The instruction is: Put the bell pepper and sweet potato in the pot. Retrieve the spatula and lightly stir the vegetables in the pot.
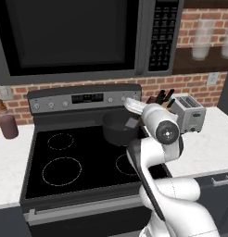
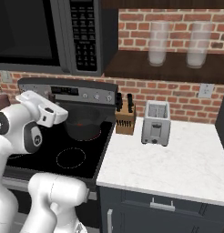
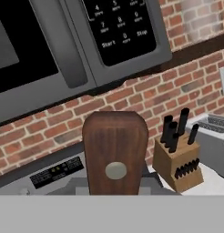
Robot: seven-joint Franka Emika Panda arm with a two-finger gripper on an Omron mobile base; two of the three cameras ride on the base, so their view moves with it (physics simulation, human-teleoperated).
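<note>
One microwave (image 1: 74, 37) hangs over one black stove (image 1: 83, 157), whose glass top shows three burner rings in the left base view. A white counter (image 2: 177, 159) runs to the stove's right, with one brick wall (image 2: 177, 91) behind it. On a dark shelf (image 2: 168, 68) stand two pale glasses (image 2: 159, 43).

One dark grey pot (image 1: 118, 129) sits on the stove's rear right burner, just behind the arm's wrist; in the right base view a reddish glow shows inside its rim, but whether that is the bell pepper cannot be told.

On the counter stand one silver toaster (image 2: 155, 123) and, just to its left, one wooden knife block (image 2: 125, 119) with four dark handles showing in the hand view. One maroon canister (image 1: 8, 126) stands on the counter left of the stove.

The one gripper (image 1: 130, 107) hovers above the pot, its fingers pressed in on a brown wooden spatula (image 3: 115, 152), whose flat handle with a round pale rivet rises in the hand view.
</note>
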